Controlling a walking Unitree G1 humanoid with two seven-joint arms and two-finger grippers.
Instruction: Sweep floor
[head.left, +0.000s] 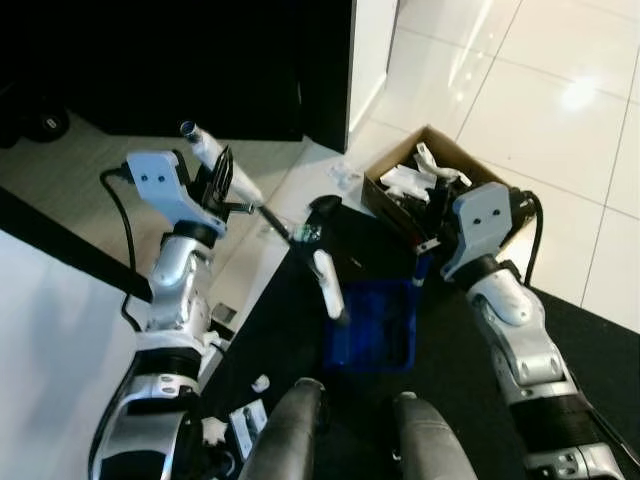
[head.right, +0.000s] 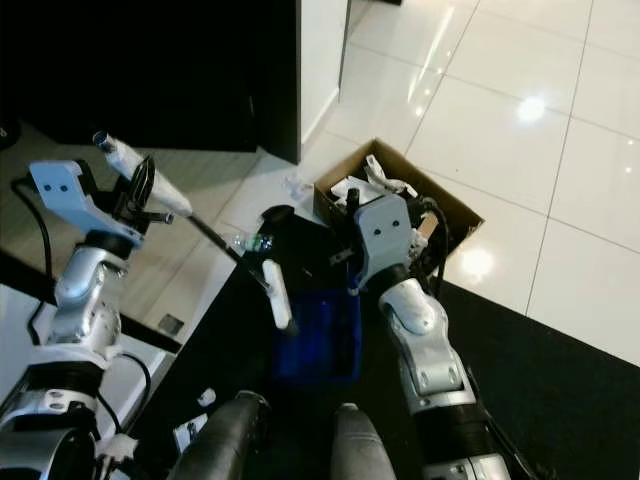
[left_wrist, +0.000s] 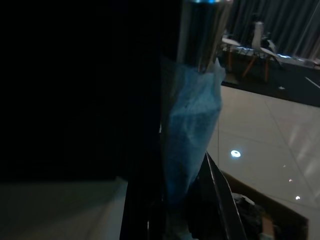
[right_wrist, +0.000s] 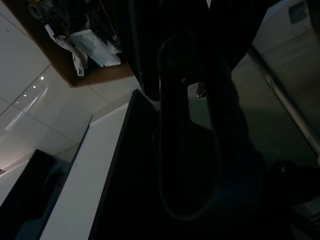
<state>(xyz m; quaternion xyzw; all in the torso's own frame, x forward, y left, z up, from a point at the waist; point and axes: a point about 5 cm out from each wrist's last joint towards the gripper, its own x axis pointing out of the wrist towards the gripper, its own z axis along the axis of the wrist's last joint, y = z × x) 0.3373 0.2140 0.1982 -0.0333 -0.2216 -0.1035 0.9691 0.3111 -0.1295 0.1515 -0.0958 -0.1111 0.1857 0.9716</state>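
Through the right wrist camera we see mostly darkness: a broad black shape (right_wrist: 200, 150) with a rounded, looped outline sits close to the lens, and we cannot tell for sure what it is or whether the fingers around it are parted. Beyond it, an open cardboard box (right_wrist: 95, 75) shows its brown wall, with crumpled white paper scraps (right_wrist: 92, 45) lying inside. Just beside the box a pale tiled floor (right_wrist: 30, 95) carries a few small light reflections. A white panel with a dark edge (right_wrist: 95, 175) runs between the floor and the black shape. On the far side, a thin pale rod (right_wrist: 285, 107) crosses a greyish surface.
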